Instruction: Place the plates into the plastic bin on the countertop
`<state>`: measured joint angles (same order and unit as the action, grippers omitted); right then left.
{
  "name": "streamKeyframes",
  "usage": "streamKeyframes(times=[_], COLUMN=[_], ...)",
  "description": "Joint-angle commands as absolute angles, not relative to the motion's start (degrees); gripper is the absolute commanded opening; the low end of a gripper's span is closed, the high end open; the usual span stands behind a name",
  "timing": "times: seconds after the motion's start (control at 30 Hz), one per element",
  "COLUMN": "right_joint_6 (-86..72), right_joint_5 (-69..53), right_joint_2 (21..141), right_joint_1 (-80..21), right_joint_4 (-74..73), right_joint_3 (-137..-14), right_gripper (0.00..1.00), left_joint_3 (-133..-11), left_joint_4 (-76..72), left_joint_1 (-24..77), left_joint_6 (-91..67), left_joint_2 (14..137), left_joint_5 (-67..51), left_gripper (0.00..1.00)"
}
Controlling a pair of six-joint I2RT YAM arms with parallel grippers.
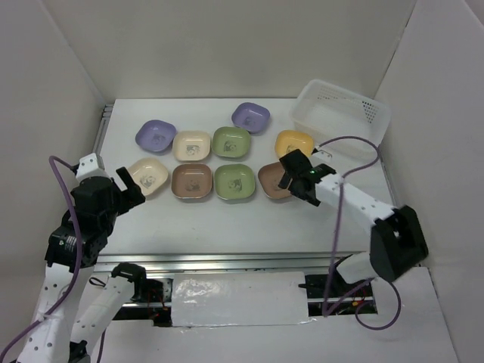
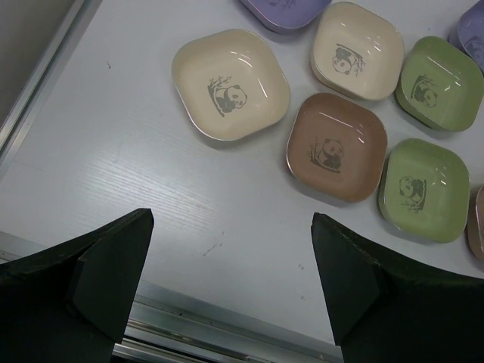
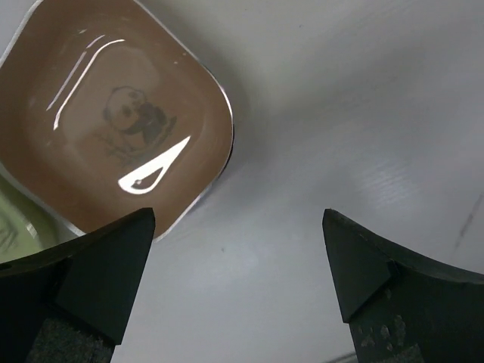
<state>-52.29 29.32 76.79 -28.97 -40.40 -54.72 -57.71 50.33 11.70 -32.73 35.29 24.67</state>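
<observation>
Right now your right hand (image 3: 236, 227) is spread wide and holds nothing. Just beside it, on the left in its own camera view, the brown plate (image 3: 113, 128) lies flat on the counter (image 3: 340, 98). The plate's rim is not inside the hand's gap yet, so I think you must slide that way first. Past this hand, at the far right corner, sits the plastic bin (image 1: 378, 113), and no plate shows in it. Your left hand (image 2: 231, 227) is spread too, and it is well away from the bin.

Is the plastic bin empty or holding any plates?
Empty: the plastic bin shows a bare floor; all nine plates sit outside it on the countertop.
</observation>
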Motion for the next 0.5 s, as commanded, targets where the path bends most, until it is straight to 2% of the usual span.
streamKeyframes(times=[0.0, 0.07, 0.13, 0.27, 0.4, 0.43, 0.47], right_joint_6=[-57.83, -58.27, -59.49, -60.21, -59.16, -58.98, -58.80], right_joint_5=[29.98, 28.31, 26.99, 23.39, 19.43, 19.08, 18.46], right_joint_2=[84.62, 90.60, 93.24, 91.85, 94.29, 94.83, 95.09], right_joint_1=[-27.07, -25.41, -24.35, -23.29, -21.09, -20.66, -20.48], right_joint_4=[-31.74, -30.85, -30.41, -24.10, -21.45, -21.27, -21.01], right_joint_3=[-57.74, -59.32, -59.15, -52.57, -51.68, -51.77, -51.59], right_gripper=[1.00, 0.99, 0.93, 0.79, 0.72, 0.69, 0.59], left_joint_3=[-57.39, -57.31, -57.30, -56.87, -56.95, -56.95, -56.95], left_joint_4=[47.20, 47.20, 47.02, 46.76, 46.58, 46.50, 46.67], left_joint_1=[10.11, 10.11, 10.28, 10.11, 9.76, 9.76, 9.76], left_joint_6=[-30.67, -30.50, -30.59, -30.59, -30.15, -30.15, -30.06], left_joint_2=[36.38, 36.47, 36.47, 35.86, 36.39, 36.56, 36.65], left_joint_5=[22.50, 22.24, 22.15, 22.24, 21.53, 21.45, 21.36], left_gripper=[0.99, 0.99, 0.99, 0.99, 0.99, 0.99, 0.99])
